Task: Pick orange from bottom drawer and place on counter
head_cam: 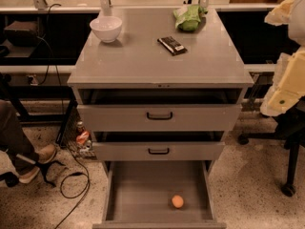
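Observation:
The orange lies on the flat grey floor of the bottom drawer, right of the middle and near its front. The drawer is pulled wide open. The counter is the grey top of the cabinet above it. A pale, yellowish part of my arm shows at the right edge, level with the counter and well above and to the right of the orange. The gripper itself is in view.
On the counter stand a white bowl at the back left, a green bag at the back right and a dark bar wrapper. The two upper drawers are slightly open. A person's foot and cables lie at the left, a chair base at the right.

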Tool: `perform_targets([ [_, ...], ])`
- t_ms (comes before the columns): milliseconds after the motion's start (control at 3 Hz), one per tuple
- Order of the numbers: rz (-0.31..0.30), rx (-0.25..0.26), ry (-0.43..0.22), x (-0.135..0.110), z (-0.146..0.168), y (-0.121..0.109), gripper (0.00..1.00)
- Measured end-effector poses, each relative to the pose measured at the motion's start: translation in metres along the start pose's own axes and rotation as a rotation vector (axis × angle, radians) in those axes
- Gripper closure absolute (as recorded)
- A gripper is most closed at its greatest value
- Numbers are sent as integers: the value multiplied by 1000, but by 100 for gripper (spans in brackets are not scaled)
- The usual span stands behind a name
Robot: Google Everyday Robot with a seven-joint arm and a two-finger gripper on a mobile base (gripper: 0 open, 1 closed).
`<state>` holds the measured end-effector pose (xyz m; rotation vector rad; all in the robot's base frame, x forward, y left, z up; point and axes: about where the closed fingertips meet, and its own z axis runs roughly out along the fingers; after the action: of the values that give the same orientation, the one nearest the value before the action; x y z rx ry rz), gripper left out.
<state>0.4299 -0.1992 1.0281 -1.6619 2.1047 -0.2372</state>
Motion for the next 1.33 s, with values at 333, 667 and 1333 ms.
perform_targets([
  [333,0,0,0,0,0,0,0],
  [667,35,-59,22,3,33,19,0],
  [1333,270,-217,59,9,160,108,0],
])
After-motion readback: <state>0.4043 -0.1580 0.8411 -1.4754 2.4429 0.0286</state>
